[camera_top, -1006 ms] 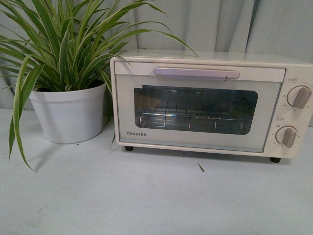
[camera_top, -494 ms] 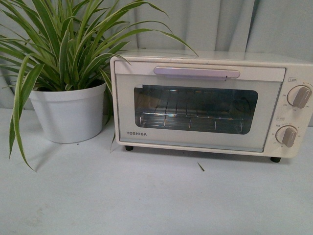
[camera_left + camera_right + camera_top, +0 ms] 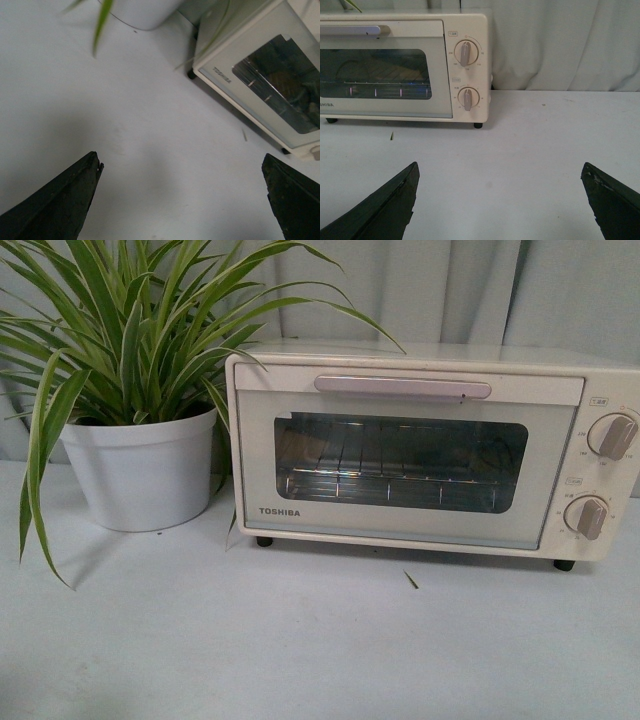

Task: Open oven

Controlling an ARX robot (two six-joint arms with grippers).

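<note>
The cream-white Toshiba oven [image 3: 430,450] stands on the table in the front view, its glass door shut. A long bar handle [image 3: 402,388] runs across the door's top. Two grey knobs [image 3: 610,437] sit on its right panel, and a wire rack [image 3: 390,480] shows through the window. Neither arm shows in the front view. My left gripper [image 3: 182,165] is open over bare table, the oven [image 3: 260,75] well ahead of it. My right gripper [image 3: 500,172] is open and empty, low above the table, facing the oven [image 3: 405,65] and its knobs [image 3: 465,54].
A spider plant in a white pot [image 3: 140,475] stands close against the oven's left side, its leaves hanging over the oven's corner. A small leaf scrap [image 3: 410,580] lies in front of the oven. A pale curtain [image 3: 560,45] hangs behind.
</note>
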